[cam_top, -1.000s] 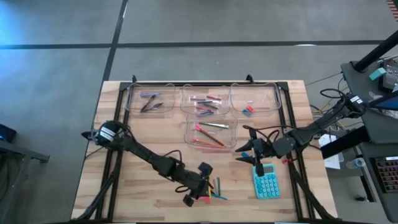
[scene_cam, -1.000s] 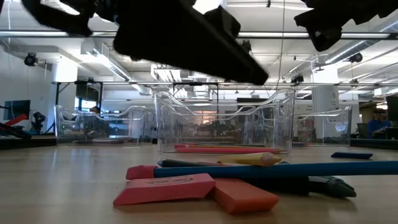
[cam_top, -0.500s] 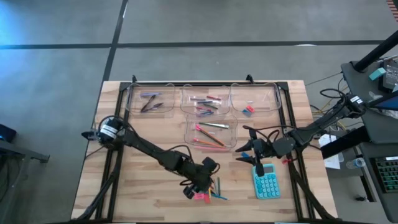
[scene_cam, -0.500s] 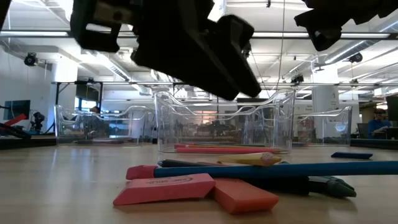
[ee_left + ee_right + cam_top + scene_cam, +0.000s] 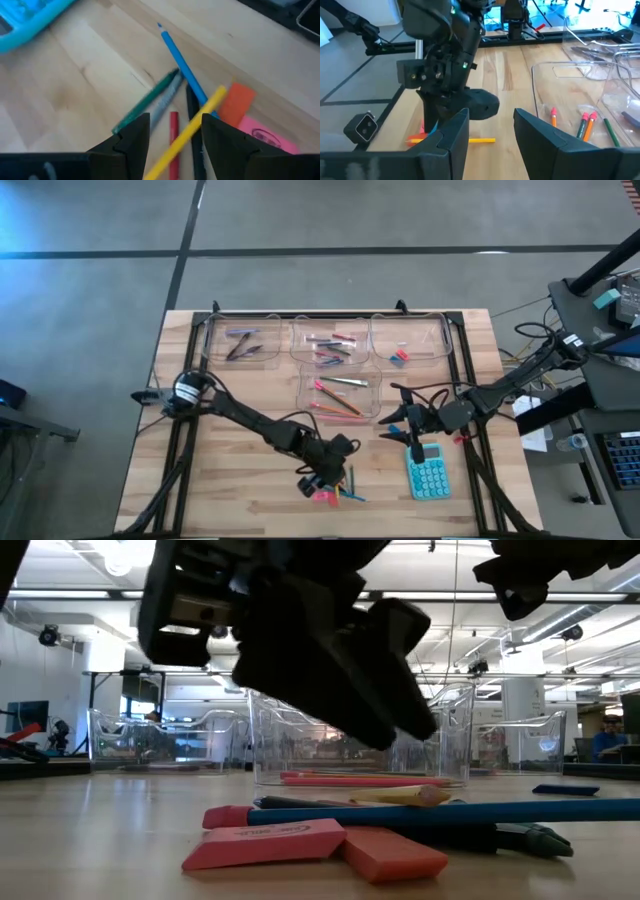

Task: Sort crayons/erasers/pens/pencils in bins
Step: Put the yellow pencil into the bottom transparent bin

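My left gripper [image 5: 318,478] [image 5: 172,125] is open and hovers just above a pile near the table's front edge. The pile holds a blue pencil [image 5: 182,75], a yellow pencil [image 5: 192,127], a green stick [image 5: 147,100], a grey stick [image 5: 167,100], a red stick [image 5: 173,135], a dark pen [image 5: 191,107], an orange eraser [image 5: 237,102] and a pink eraser [image 5: 265,140]. In the low view the pink eraser [image 5: 265,843] and the orange eraser [image 5: 395,855] lie flat in front of the blue pencil [image 5: 450,812]. My right gripper [image 5: 413,442] [image 5: 490,125] is open and empty above the teal calculator's [image 5: 430,476] far end.
Three clear bins stand along the far edge: the left one [image 5: 240,340], the middle one [image 5: 335,340] and the right one [image 5: 410,340]. A fourth bin [image 5: 340,395] with pencils stands nearer the middle. Bare wood lies at the table's near left.
My left gripper has come down toward the pile of sticks and erasers and has shifted a little toward the table's far edge. The pile and my right gripper have kept still.
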You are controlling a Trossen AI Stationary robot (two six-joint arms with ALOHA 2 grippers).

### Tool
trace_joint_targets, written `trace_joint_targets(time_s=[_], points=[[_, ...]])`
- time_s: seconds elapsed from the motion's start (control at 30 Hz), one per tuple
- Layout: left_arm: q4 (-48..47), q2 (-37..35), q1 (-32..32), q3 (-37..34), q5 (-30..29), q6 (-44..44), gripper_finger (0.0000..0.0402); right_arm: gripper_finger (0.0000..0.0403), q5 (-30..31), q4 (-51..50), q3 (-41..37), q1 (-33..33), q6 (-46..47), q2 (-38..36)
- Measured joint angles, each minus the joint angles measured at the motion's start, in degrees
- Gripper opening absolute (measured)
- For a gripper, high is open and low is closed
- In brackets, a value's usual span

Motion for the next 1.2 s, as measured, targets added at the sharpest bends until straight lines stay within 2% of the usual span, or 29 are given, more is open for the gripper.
trace_joint_targets(time_s=[1.2], points=[[0.72,2.01,0.33,-1.43,1.92,-0.05,0.0164,0.0146,-0.09,-0.12,-0.17,0.0,-0.78,0.72]])
